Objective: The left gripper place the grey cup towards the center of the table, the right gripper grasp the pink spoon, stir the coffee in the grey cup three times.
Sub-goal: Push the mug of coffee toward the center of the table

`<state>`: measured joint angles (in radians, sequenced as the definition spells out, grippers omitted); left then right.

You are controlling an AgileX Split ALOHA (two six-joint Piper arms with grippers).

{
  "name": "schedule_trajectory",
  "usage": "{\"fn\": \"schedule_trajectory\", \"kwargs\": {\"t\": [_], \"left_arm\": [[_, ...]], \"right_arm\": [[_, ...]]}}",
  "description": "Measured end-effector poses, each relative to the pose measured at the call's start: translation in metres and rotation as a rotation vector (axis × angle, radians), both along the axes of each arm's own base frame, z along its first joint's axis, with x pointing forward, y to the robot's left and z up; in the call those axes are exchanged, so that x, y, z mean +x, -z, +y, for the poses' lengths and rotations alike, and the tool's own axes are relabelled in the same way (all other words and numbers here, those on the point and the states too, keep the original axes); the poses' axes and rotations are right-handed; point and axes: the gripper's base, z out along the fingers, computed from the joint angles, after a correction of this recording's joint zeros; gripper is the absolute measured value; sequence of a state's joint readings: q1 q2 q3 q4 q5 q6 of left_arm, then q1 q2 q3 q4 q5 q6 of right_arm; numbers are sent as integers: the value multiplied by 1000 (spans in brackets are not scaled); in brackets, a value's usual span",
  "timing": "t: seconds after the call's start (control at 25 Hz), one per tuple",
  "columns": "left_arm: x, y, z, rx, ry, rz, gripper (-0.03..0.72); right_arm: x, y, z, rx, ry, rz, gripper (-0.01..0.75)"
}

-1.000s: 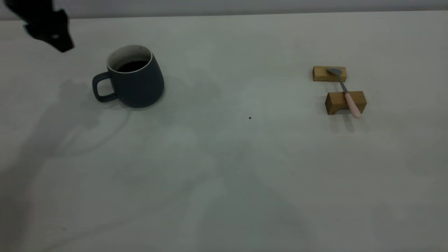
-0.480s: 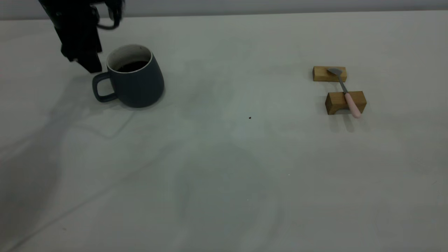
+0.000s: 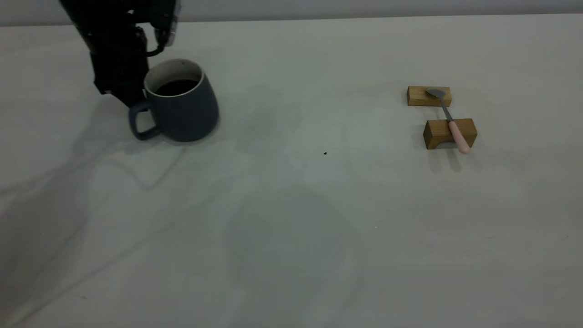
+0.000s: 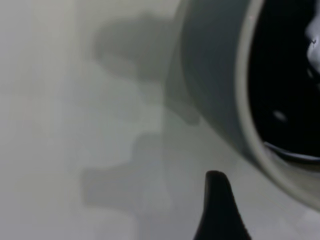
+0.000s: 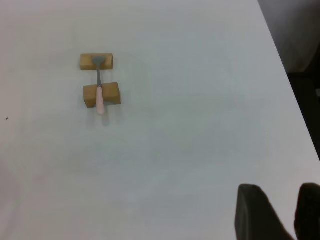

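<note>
The grey cup [image 3: 186,114] stands at the table's [image 3: 291,228] far left, handle toward the front left, with black coffee [image 3: 176,86] inside. My left gripper [image 3: 135,94] is down at the cup's rim just above the handle, open. Only one of its fingers [image 4: 216,200] shows in the left wrist view, a small gap away from the cup wall [image 4: 210,90]. The pink spoon [image 3: 451,120] lies across two wooden blocks at the right, bowl on the far one. My right gripper [image 5: 279,187] hangs high, far from the spoon [image 5: 100,97], part open and empty.
The far wooden block [image 3: 421,96] and the near arched block [image 3: 437,134] carry the spoon. A tiny black speck [image 3: 325,153] marks the middle of the table. In the right wrist view the table's edge [image 5: 280,55] runs past the blocks' side.
My left gripper came down from the far left corner to the cup's rim by the handle. Since half a second ago the cup has shifted a little to the right.
</note>
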<state>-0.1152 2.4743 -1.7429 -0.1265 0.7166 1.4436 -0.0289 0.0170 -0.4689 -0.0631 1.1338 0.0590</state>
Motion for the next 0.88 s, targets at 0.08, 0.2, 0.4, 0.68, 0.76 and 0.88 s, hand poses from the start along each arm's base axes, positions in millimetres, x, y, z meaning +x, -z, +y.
{"fn": "schedule_trajectory", "kwargs": {"t": [0.08,0.2,0.4,0.68,0.76,0.88], "left_arm": [[-1,0,-10,-13,11,2,569],[-4,-1,-28,-58,7,8,569],[-8,-2,-52,-130,-9,16,569],[-18,-3,-97,-172,45,-1,569],[-21,-3,-110,-176,65,-12,569],[-24,-3,-123,-181,74,-32,569]], "right_arm": [[0,0,0,0,0,0,240],[0,0,0,0,0,0,240],[0,0,0,0,0,0,240],[0,0,0,0,0,0,240],[0,0,0,0,0,0,240],[0,0,0,0,0,0,240]]}}
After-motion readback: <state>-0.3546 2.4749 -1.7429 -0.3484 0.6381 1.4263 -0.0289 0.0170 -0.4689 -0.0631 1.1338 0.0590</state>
